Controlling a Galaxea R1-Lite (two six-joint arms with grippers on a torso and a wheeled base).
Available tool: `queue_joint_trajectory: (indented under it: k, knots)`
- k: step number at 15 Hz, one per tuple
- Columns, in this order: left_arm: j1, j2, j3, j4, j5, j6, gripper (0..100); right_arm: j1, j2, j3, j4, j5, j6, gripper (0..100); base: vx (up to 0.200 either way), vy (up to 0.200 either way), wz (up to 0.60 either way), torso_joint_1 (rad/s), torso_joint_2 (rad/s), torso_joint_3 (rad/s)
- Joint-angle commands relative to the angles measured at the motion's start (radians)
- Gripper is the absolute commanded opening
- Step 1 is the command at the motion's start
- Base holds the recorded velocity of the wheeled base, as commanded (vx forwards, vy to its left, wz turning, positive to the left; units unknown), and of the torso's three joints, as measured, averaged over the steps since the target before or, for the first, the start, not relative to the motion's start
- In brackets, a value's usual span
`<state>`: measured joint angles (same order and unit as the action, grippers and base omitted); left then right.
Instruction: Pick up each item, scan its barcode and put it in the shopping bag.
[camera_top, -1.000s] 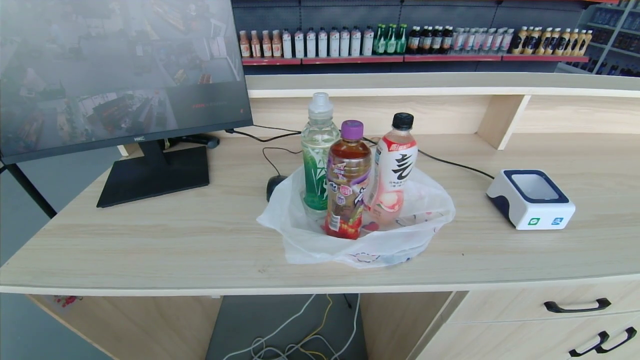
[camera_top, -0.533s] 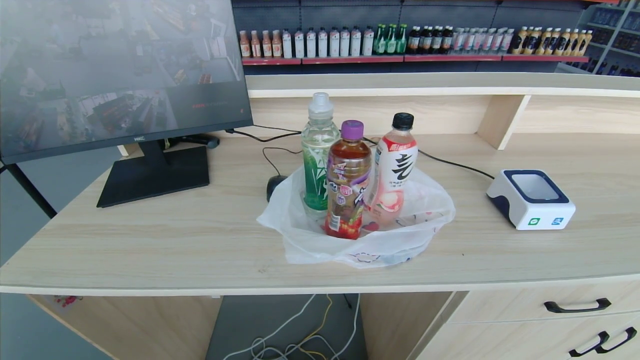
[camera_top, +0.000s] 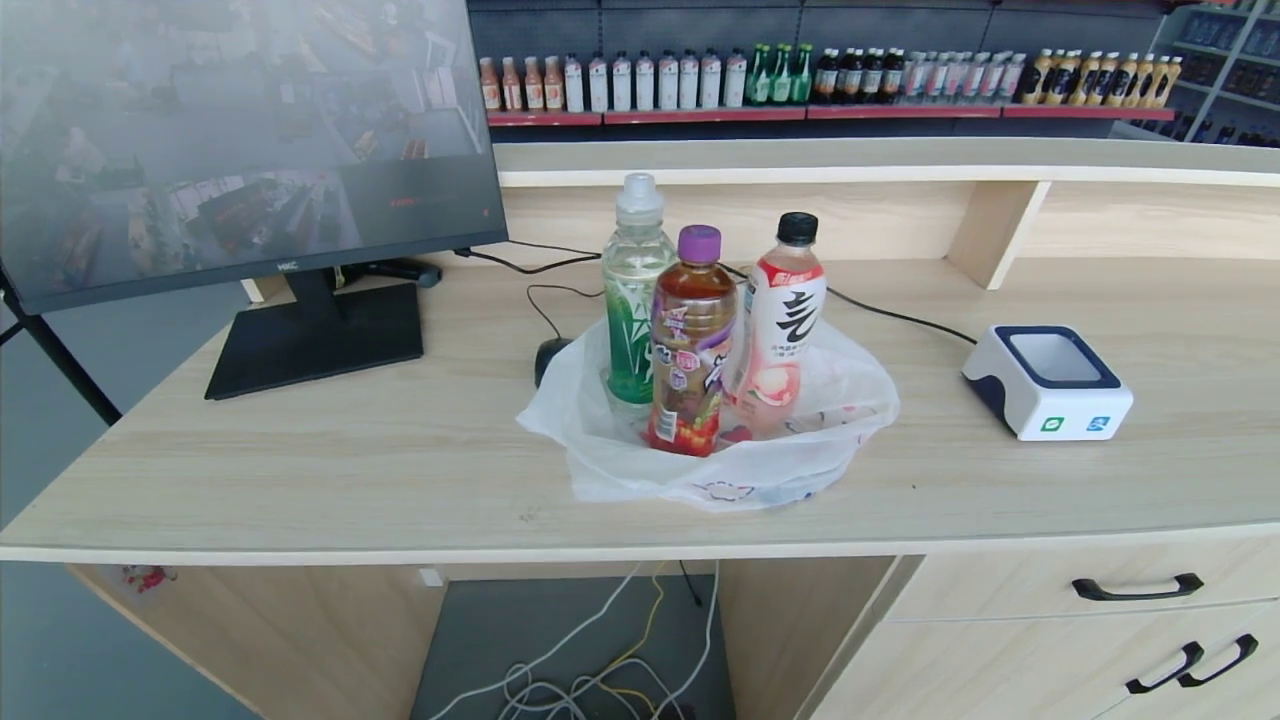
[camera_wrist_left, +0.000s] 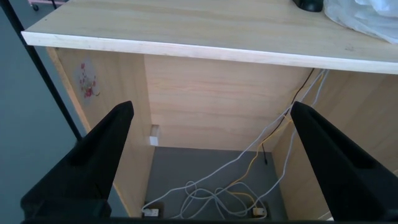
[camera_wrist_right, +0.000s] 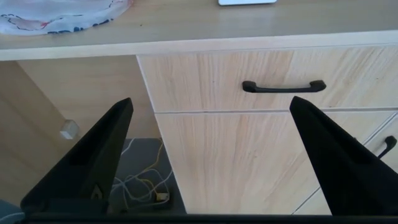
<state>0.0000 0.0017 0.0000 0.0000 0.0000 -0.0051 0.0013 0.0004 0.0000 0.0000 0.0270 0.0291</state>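
A white plastic shopping bag (camera_top: 600, 430) lies open at the middle of the wooden counter (camera_top: 300, 470). Three bottles stand upright in it: a clear green-labelled one (camera_top: 636, 290), a brown tea bottle with a purple cap (camera_top: 690, 340), and a pink-labelled one with a black cap (camera_top: 790, 320). The white and blue barcode scanner (camera_top: 1045, 380) sits to the bag's right. My left gripper (camera_wrist_left: 211, 109) hangs open just in front of the counter's edge and a little above it, facing the leg space. My right gripper (camera_wrist_right: 211, 102) is open too, in front of the counter on the drawers' side, a little above its top. Neither holds anything.
A monitor (camera_top: 240, 130) stands on the counter's left, with a black mouse (camera_top: 548, 355) just behind the bag. Cables (camera_top: 600, 670) lie on the floor under the counter. Drawers with black handles (camera_top: 1135, 588) fill the lower right. Shelves of drinks (camera_top: 800, 80) line the back wall.
The whole head picture has shifted a little, so the camera moved. The bottles, the bag and the scanner keep their places on the counter.
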Motion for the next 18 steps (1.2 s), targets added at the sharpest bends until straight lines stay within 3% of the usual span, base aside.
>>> queue_joint_trajectory:
  k: [1, 4, 18]
  knots:
    - [0.002, 0.000, 0.000, 0.000, 0.000, -0.001, 100, 0.000, 0.000, 0.000, -0.002, 0.001, 0.000, 100, 0.000, 0.000, 0.00, 0.000, 0.00, 0.000]
    - [0.002, 0.000, 0.000, 0.000, 0.000, -0.001, 100, 0.000, 0.000, 0.000, -0.002, 0.001, 0.000, 100, 0.000, 0.000, 0.00, 0.000, 0.00, 0.000]
    - [0.002, 0.000, 0.000, 0.000, 0.000, -0.003, 100, 0.000, 0.000, 0.000, 0.000, 0.001, 0.000, 100, 0.000, -0.200, 0.00, 0.001, 0.00, 0.002]
